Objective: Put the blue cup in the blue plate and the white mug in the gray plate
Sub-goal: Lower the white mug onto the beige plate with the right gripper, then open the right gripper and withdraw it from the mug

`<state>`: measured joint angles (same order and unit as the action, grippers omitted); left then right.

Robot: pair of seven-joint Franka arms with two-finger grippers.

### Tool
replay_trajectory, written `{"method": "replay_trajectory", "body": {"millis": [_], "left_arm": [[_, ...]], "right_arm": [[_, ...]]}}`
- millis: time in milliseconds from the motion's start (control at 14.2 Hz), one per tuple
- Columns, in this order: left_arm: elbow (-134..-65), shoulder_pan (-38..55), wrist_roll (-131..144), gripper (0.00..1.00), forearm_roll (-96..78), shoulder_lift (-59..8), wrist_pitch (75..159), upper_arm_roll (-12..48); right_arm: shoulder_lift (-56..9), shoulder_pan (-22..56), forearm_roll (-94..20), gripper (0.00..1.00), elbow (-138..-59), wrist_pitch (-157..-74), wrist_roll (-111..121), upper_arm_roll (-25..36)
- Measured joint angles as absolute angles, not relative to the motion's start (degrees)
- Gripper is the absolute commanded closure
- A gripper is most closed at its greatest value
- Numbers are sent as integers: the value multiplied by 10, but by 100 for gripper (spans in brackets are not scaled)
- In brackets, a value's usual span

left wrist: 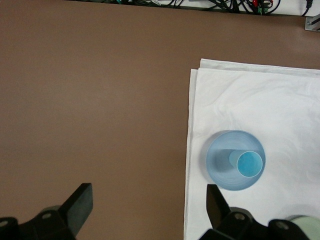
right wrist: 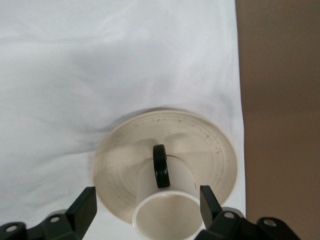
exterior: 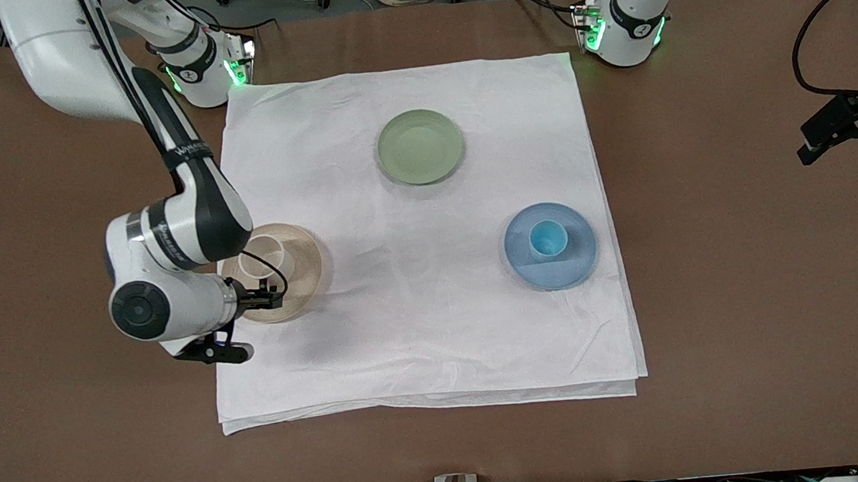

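Front view: white mug [exterior: 266, 257] upright (on gray plate [exterior: 306, 279])

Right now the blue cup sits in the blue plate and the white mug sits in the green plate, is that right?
Not quite. The white mug sits in the beige-gray plate, not the green plate, which holds nothing; the front view shows this. The blue cup is indeed in the blue plate.

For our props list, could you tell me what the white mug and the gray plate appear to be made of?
White mug: smooth off-white body with a glossy dark loop handle, probably plastic or glazed ceramic. Gray plate: matte beige with faint concentric rings and specks, likely moulded plastic or fibre composite.
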<state>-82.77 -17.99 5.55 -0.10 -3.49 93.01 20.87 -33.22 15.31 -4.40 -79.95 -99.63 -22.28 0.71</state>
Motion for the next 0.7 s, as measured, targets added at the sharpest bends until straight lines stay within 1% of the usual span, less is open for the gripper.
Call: {"method": "replay_trajectory", "body": {"millis": [140, 211, 351, 491, 561, 702], "left_arm": [[-828, -153, 55, 0, -1, -37, 930, 187], [-827, -121, 55, 0, -1, -38, 930, 157], [-827, -35, 55, 0, -1, -39, 930, 71], [-827, 37, 55, 0, -1, -39, 930, -5], [-826, 55, 55, 0, -1, -39, 930, -25], [-826, 65, 55, 0, -1, -39, 930, -36]], "right_arm": [[-302, 146, -44, 0, -765, -961, -224, 13], [-293, 138, -44, 0, -746, -946, -224, 15], [-279, 111, -44, 0, -712, -926, -224, 17], [-267, 72, -44, 0, -695, -922, -220, 18], [-261, 50, -44, 0, -691, -922, -212, 18], [-243, 7, -44, 0, -685, -920, -180, 18]]}}
